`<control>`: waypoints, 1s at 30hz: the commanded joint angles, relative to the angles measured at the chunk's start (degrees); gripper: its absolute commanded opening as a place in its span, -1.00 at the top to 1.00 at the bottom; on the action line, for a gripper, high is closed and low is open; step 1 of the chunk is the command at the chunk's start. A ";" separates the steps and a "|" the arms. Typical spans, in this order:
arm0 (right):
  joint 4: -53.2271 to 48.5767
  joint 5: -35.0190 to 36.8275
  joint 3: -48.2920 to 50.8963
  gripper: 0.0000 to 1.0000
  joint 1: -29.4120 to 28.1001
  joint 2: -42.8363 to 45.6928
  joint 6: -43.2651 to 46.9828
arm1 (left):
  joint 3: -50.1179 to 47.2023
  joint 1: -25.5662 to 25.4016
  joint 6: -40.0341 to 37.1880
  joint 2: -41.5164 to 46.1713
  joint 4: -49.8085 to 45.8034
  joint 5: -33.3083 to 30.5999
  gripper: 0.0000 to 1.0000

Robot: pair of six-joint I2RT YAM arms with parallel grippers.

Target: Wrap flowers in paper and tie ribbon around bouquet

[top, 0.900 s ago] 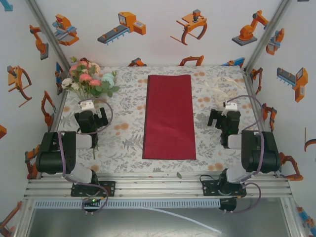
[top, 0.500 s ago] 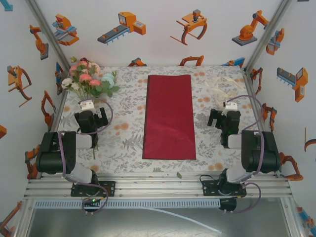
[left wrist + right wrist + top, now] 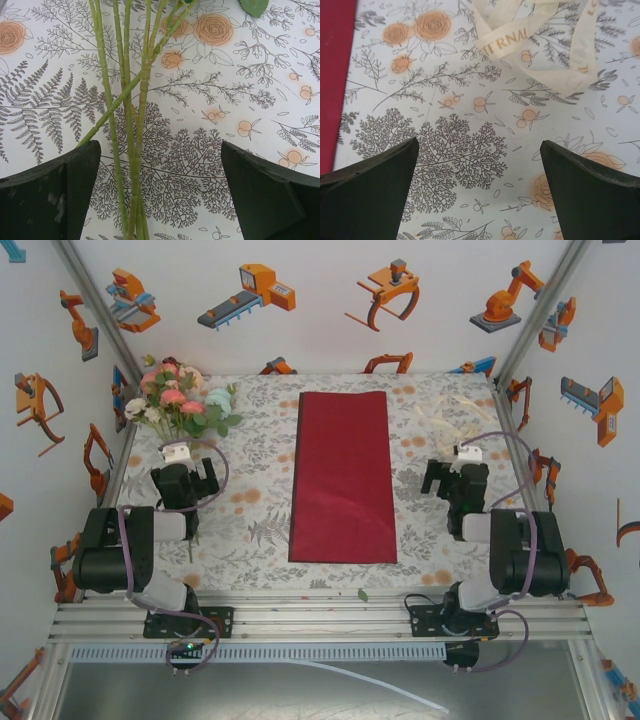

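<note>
Nearest the arms' bases, both sets of fingers are spread wide and nothing is held in either. The left fingers (image 3: 50, 195) are poised low over the desk (image 3: 250, 515). The thin green stems (image 3: 131, 150) of the flowers (image 3: 180, 400) lie between them, ungripped. The right fingers (image 3: 590, 195) are parted above bare patterned cloth, and the ribbon (image 3: 535, 45) lies loose just beyond them. Between the two arms the paper (image 3: 343, 475) is laid flat and unfolded down the middle of the desk, apart from both the flowers and the ribbon. Farther back, near the far-left corner, the blooms are bunched, with their stems pointed toward the left arm. None of the task is judged done: the flowers are not yet on the paper, no cone is rolled and no ribbon is tied. A grasp of the stems is judged to be the step in hand.
</note>
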State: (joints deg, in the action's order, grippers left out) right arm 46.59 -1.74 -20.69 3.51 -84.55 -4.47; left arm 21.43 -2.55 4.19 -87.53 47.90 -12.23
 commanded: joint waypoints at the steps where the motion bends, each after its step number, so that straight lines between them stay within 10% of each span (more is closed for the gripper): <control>1: -2.28 2.79 -0.02 -0.97 0.24 6.90 -0.91 | -0.08 -0.30 -0.41 3.64 0.45 -1.27 -0.94; 7: -43.17 0.13 -15.88 -0.91 -3.78 23.24 -12.29 | 6.14 -8.12 5.84 26.19 -26.87 -11.22 -0.94; 12: -58.65 -2.55 -25.79 -0.91 -21.27 24.57 -9.29 | 18.45 -10.94 29.59 30.47 -50.95 8.50 -0.94; 22: -60.41 4.85 -38.75 -0.96 -57.90 4.03 -5.70 | 21.47 -15.19 35.49 24.38 -61.37 25.78 -1.00; 30: -60.93 2.39 -45.39 -0.97 -66.75 -14.62 -0.22 | 17.74 -15.47 33.78 23.71 -64.22 27.07 -0.94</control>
State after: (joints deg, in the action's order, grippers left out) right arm -11.99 0.73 -63.46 -61.78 -97.19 -8.38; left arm 40.10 -17.65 37.34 -63.90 -14.22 12.95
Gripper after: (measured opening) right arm 0.984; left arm 0.976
